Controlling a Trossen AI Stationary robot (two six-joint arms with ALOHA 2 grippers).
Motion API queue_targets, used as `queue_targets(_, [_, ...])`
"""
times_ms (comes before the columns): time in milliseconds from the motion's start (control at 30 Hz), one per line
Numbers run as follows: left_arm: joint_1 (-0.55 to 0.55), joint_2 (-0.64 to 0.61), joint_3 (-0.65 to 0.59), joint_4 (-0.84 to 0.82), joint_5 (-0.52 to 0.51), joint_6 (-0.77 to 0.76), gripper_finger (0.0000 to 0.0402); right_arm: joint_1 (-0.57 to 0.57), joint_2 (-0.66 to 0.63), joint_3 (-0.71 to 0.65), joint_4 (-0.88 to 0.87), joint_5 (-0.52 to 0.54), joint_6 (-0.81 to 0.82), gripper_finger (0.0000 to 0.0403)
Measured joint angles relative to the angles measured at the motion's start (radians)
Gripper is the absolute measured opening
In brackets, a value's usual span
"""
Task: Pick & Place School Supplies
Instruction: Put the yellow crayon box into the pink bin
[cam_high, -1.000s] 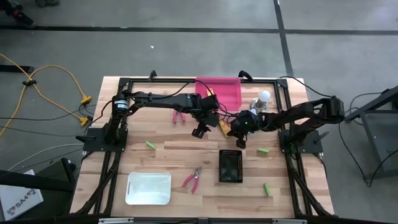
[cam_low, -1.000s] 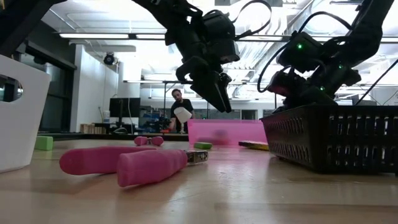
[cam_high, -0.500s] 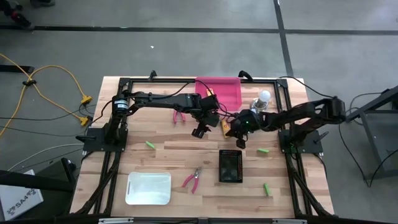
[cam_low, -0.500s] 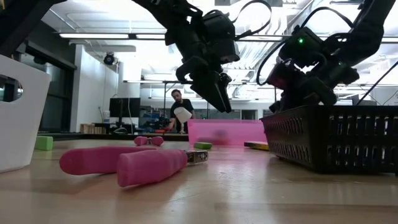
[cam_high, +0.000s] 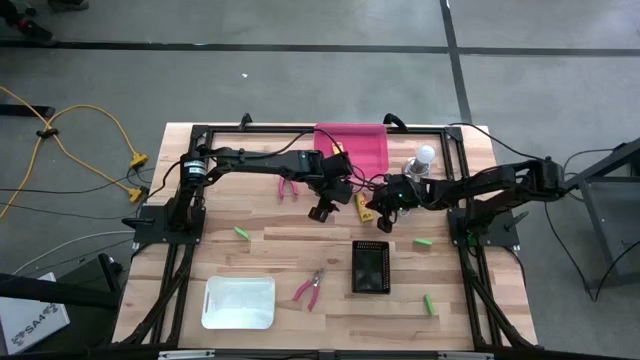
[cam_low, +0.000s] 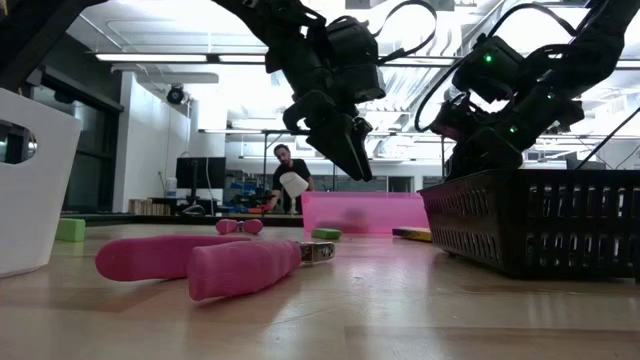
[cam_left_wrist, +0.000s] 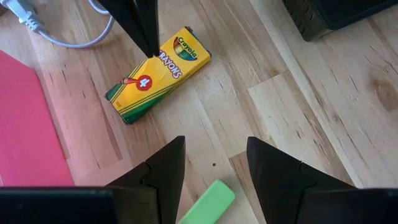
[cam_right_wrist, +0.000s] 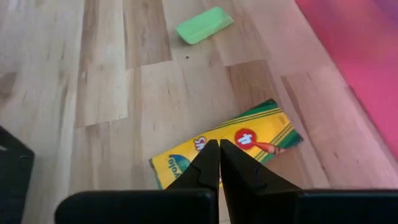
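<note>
With its fingers pressed together on nothing, the right gripper (cam_right_wrist: 219, 163) hovered just above the crayon box (cam_right_wrist: 224, 146) lying flat on the table, so picking it up apparently first called for spreading them, while the left gripper (cam_left_wrist: 210, 165) hung nearby, parted and empty.

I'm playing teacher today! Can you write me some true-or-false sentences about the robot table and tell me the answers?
1. The crayon box lies flat on the wooden table. True.
2. The left gripper is shut tight. False: its fingers stand apart, holding nothing.
3. The right gripper is shut, right above the crayon box. True.
4. The black basket is full of crayons. False: nothing shows inside it.
5. A green block lies on the table near the crayon box. True.
</note>
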Motion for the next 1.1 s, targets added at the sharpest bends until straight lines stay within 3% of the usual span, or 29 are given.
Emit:
queue_targets(500, [0.0,0.0,0.0,0.033,0.0,-0.014,0.0165,0.0,-0.001,0.001,-0.023,-0.004,0.072,0.0002])
queue_targets(867, [-0.006,0.0,0.0,0.033,0.005,-0.271,0.0165,0.0,-0.001,0.001,-0.027,0.023,0.138,0.0002])
queue_targets(1100, [0.003,0.0,0.0,0.07,0.201,-0.303,0.0165,0.0,-0.001,0.001,-0.052,0.023,0.162,0.0002])
